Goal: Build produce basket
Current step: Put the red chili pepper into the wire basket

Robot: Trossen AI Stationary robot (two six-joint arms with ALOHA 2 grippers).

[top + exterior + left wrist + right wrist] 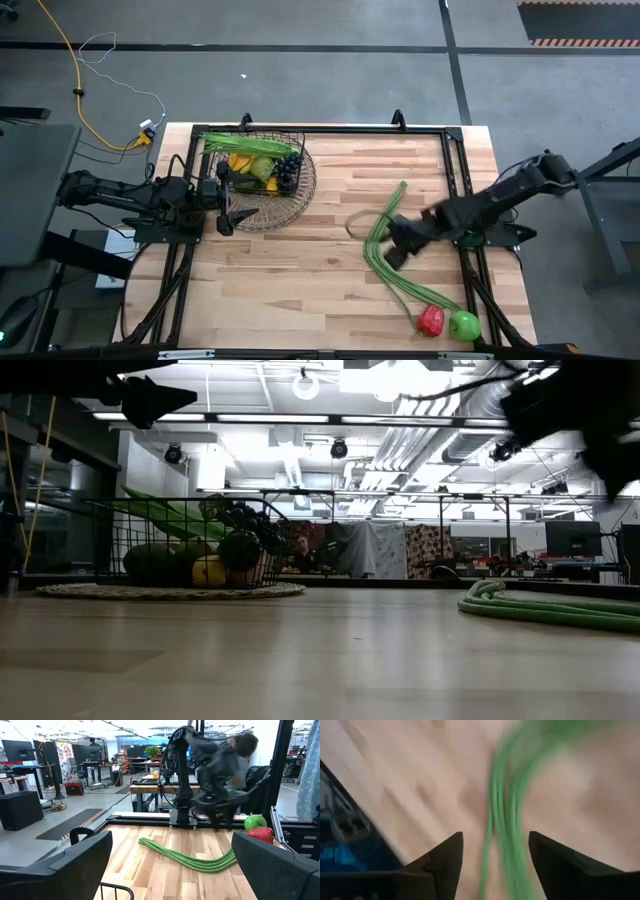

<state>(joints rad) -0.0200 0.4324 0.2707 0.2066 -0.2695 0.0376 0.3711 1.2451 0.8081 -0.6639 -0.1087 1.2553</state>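
The dark wire basket (262, 176) stands on a round woven mat at the table's far left and holds a banana, grapes, leafy greens and other toy produce (215, 555). My left gripper (226, 205) hovers open at the basket's near left rim (116, 890). The long green beans (385, 250) lie on the table right of centre. My right gripper (400, 245) hangs open over them, with the beans (506, 795) showing between its fingers. In the low view it sits well above the beans (540, 610). A red pepper (431, 320) and a green apple (464, 325) lie near the near right corner.
A black metal frame (455, 160) runs along the table's edges. Bare wood (300, 280) lies between the basket and the beans. The room beyond the table holds desks, monitors and a person (300, 550).
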